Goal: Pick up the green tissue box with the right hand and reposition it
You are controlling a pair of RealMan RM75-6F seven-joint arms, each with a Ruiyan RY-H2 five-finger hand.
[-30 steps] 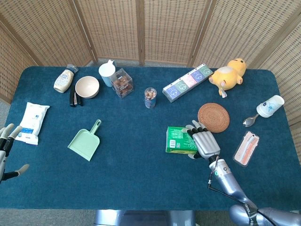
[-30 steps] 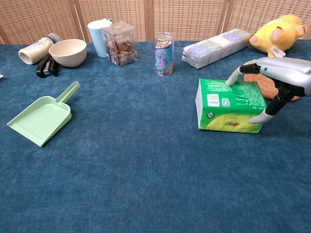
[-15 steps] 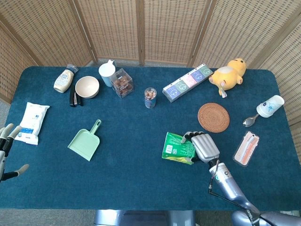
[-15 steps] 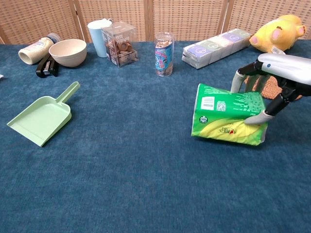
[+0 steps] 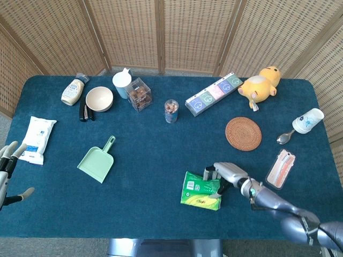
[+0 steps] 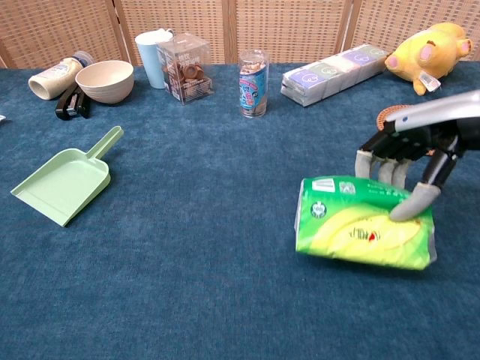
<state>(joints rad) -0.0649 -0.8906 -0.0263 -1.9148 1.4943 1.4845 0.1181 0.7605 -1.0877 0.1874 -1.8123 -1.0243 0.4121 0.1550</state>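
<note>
The green tissue box (image 5: 200,190) (image 6: 352,234) is tilted, its yellow-green front face turned up, near the table's front edge right of centre. My right hand (image 5: 227,176) (image 6: 407,165) grips it from the right side, fingers over its far edge and thumb pressed on the front face. The box looks lifted off the blue cloth, though the chest view does not show a clear gap. My left hand (image 5: 7,170) hangs at the far left edge, fingers spread, holding nothing, beside a white wipes pack (image 5: 37,139).
A green dustpan (image 5: 96,160) (image 6: 64,180) lies left of centre. Along the back stand a bottle (image 5: 73,90), bowl (image 5: 99,98), cup (image 5: 121,83), clear box (image 5: 139,94), snack jar (image 5: 171,111), tissue packs (image 5: 213,93) and yellow toy (image 5: 260,83). A woven coaster (image 5: 243,133), spoon and packet lie right.
My right hand has carried the tissue box toward the table's front edge and tipped it further, so its front face now points up. The left hand has stayed put.
</note>
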